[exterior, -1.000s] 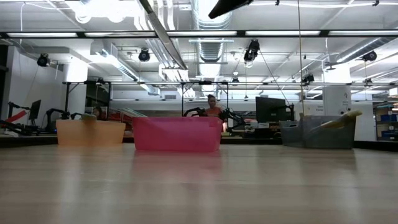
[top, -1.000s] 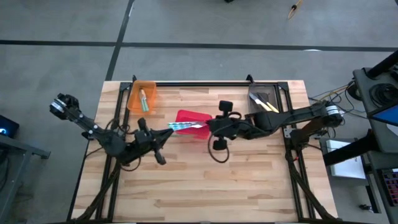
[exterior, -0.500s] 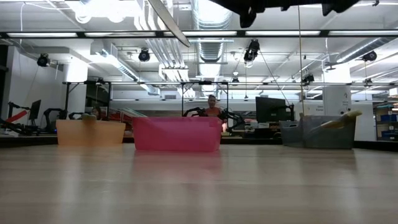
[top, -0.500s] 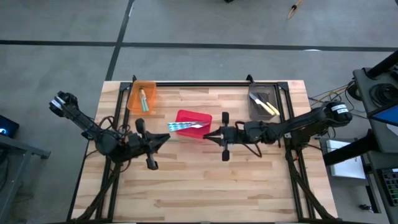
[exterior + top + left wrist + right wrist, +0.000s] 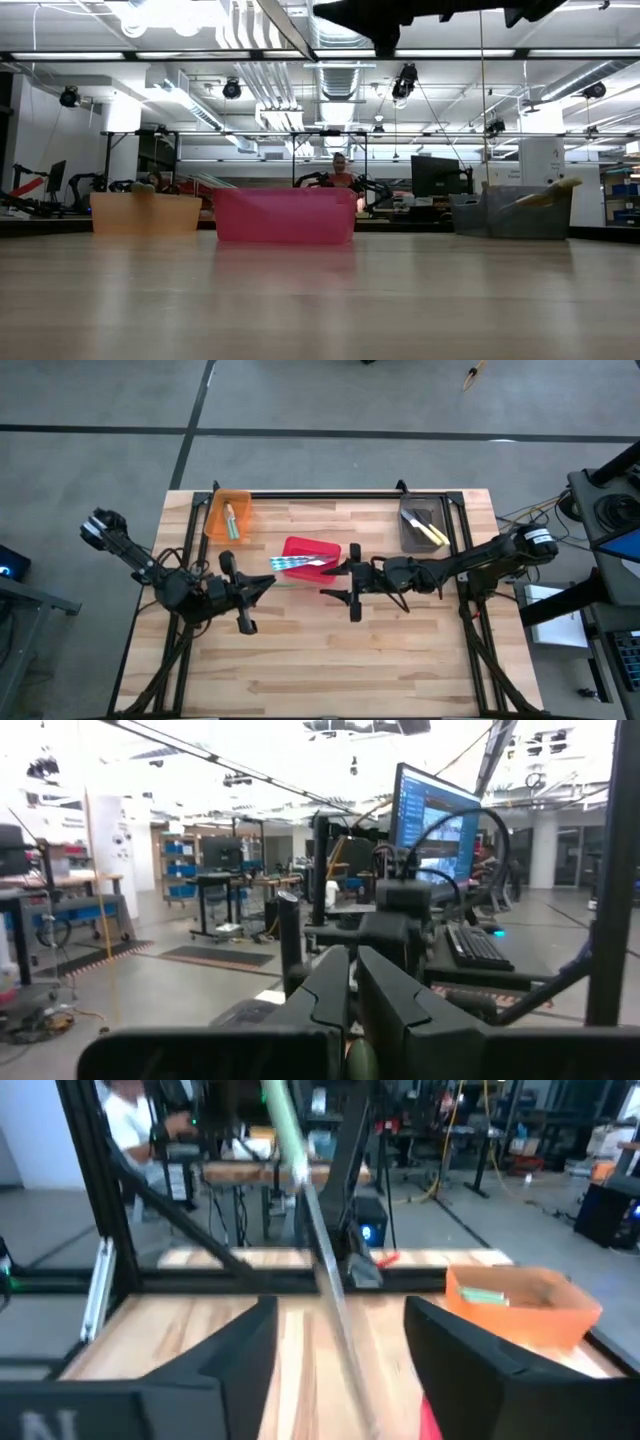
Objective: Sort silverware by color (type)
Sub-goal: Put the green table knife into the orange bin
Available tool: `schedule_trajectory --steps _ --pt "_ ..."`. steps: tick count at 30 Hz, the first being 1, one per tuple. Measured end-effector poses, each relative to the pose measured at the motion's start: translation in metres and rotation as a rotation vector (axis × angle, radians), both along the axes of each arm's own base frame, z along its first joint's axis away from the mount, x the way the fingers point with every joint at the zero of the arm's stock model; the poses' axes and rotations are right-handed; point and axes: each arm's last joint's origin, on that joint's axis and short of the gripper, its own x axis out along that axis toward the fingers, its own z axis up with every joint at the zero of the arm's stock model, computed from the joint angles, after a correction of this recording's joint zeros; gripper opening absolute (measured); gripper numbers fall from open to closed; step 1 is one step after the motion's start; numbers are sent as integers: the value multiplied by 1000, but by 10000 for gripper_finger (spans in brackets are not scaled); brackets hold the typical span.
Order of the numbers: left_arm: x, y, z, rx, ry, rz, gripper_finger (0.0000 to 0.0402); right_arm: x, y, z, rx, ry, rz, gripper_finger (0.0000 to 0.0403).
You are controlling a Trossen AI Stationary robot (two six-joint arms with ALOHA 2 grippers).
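Observation:
My left gripper (image 5: 268, 582) hovers left of the table's middle, shut on a green-handled piece of silverware (image 5: 318, 1250). Its metal end points toward the table's right. My right gripper (image 5: 330, 582) faces it from the right and is open. Its fingers (image 5: 232, 1365) stand on either side of the metal end without touching it. More silverware lies in the bins: green handles in the orange bin (image 5: 228, 515), blue ones sticking out of the red bin (image 5: 312, 552), yellow ones in the grey bin (image 5: 425, 525). My left gripper pinches the green handle (image 5: 283, 1125) between its two shut fingers (image 5: 325, 990), coming level from the table's left. The piece sticks out roughly level toward the right gripper, lifted clear of the table. The gripper's own body hides the exact spot of the hold.
The three bins stand in a row along the far half of the table: orange (image 5: 145, 212), red (image 5: 285, 215), grey (image 5: 510, 215). A black frame rail (image 5: 330, 495) runs along the far edge. The near half is bare wood (image 5: 330, 660). A person (image 5: 342, 172) shows far behind the table.
My right gripper has come down from above the red bin, tipped from pointing downward to level, and moved toward the left gripper. Its fingers, shut before, have opened wide around the metal end. My left gripper has kept its hold on the green-handled piece.

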Motion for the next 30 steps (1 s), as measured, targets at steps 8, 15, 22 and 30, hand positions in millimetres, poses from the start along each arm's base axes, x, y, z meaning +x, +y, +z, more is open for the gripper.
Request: schedule_trajectory --steps 8,15,22,30 --pt "14 -6 9 51 9 16 0 24 0 -7 -75 31 -11 243" --pt "19 -10 11 70 16 13 0 42 -1 -6 -121 101 -13 234" --pt "19 -11 9 77 24 16 0 47 0 -4 -130 140 -10 184" --pt "20 -11 7 86 37 16 2 46 0 -3 -165 143 -3 28"
